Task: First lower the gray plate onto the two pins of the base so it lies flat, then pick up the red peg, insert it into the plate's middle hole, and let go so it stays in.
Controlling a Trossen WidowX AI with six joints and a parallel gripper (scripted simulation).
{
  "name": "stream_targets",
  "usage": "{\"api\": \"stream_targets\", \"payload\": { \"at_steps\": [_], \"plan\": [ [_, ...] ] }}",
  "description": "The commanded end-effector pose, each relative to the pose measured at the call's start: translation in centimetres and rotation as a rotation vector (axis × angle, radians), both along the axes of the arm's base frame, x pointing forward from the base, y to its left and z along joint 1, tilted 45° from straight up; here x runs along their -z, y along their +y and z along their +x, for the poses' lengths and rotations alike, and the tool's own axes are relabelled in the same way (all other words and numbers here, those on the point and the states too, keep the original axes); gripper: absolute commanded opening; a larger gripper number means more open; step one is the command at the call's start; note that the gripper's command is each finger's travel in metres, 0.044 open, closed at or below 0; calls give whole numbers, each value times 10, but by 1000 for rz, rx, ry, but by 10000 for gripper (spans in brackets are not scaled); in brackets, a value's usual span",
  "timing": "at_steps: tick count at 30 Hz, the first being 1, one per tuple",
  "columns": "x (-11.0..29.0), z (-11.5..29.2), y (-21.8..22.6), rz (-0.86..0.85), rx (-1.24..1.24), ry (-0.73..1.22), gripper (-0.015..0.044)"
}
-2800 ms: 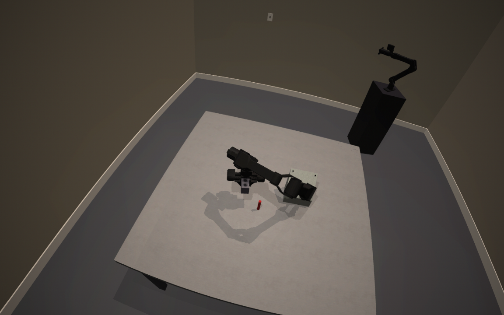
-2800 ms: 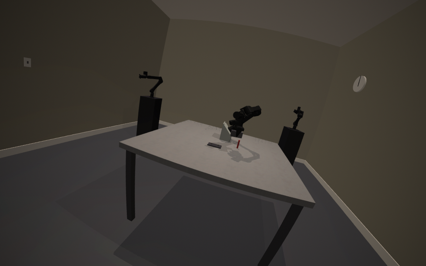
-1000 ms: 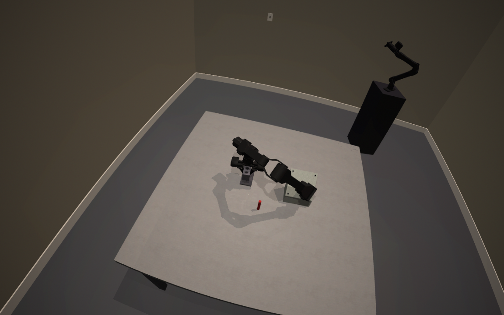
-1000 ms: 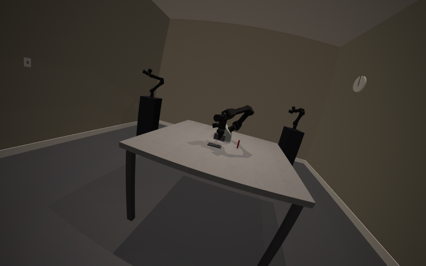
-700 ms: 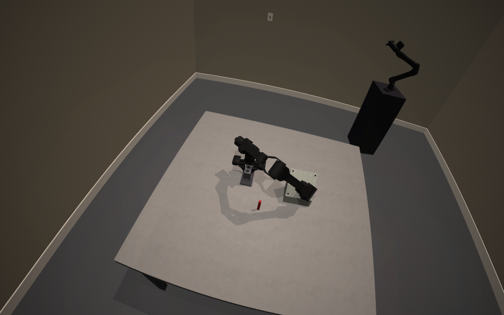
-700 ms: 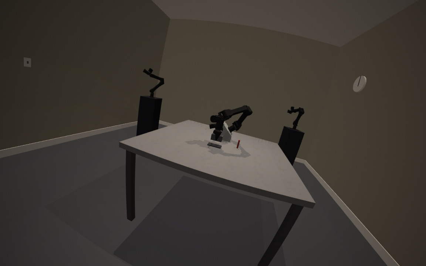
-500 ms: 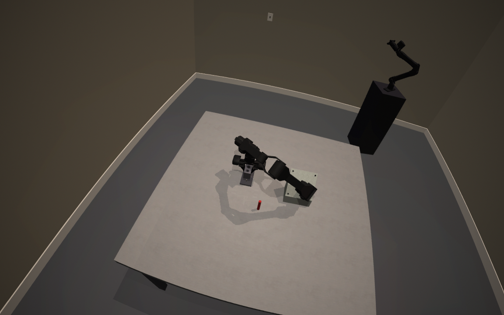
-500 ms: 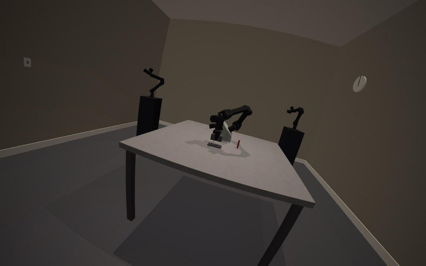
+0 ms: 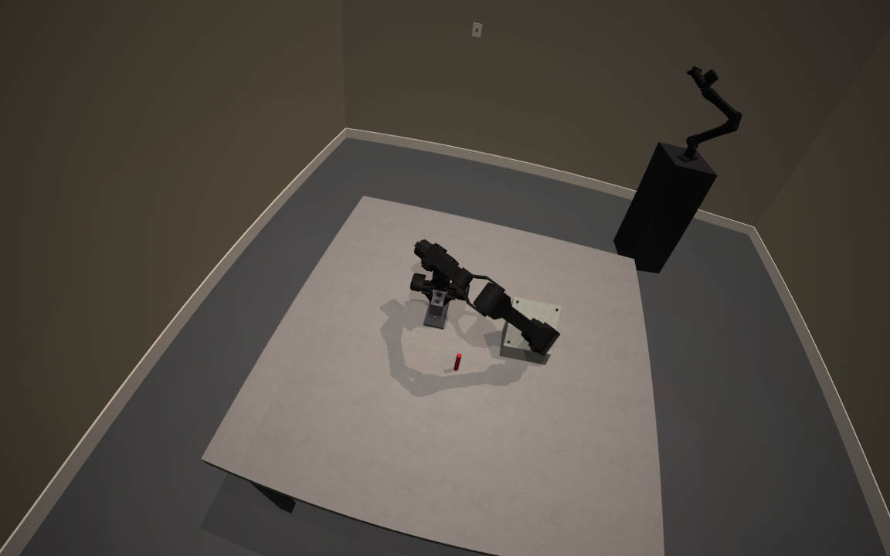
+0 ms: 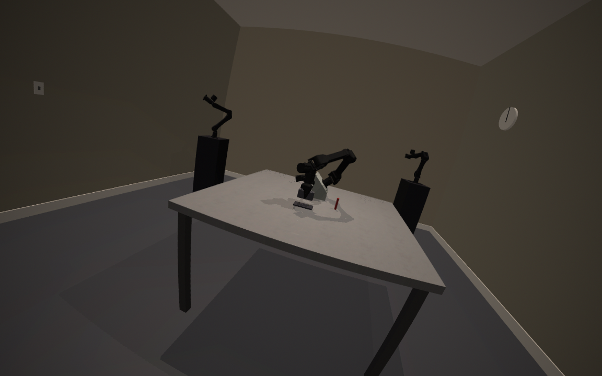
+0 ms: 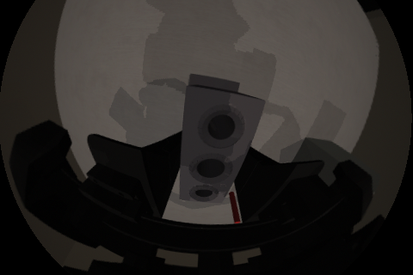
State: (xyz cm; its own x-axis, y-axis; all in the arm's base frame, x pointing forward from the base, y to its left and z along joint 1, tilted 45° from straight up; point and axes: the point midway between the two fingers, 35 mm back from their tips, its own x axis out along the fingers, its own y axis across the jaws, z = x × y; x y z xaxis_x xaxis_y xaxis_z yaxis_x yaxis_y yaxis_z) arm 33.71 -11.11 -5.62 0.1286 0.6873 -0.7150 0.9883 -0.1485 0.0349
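The gripper [image 9: 438, 298] is clamped on the gray plate [image 11: 213, 143], holding it just above the dark base [image 10: 302, 205] near the table [image 9: 434, 442] center. The red peg [image 9: 458, 361] stands upright on the table at about 5 o'clock from the base, apart from both.

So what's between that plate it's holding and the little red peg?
Only table top with the arm's shadow on it, seen from the top view; gray plate, red peg.
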Motion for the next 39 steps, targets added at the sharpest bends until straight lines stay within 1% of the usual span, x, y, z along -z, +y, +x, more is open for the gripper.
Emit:
{"api": "stream_targets", "payload": {
  "at_steps": [1, 26, 34, 39],
  "plan": [
    [2, 0, 0, -2, 4, 5, 0],
    [29, 4, 26, 0, 4, 4, 0],
    [26, 6, 24, -6, -4, -2, 0],
    [26, 6, 24, -6, -4, -2, 131]
  ]
}}
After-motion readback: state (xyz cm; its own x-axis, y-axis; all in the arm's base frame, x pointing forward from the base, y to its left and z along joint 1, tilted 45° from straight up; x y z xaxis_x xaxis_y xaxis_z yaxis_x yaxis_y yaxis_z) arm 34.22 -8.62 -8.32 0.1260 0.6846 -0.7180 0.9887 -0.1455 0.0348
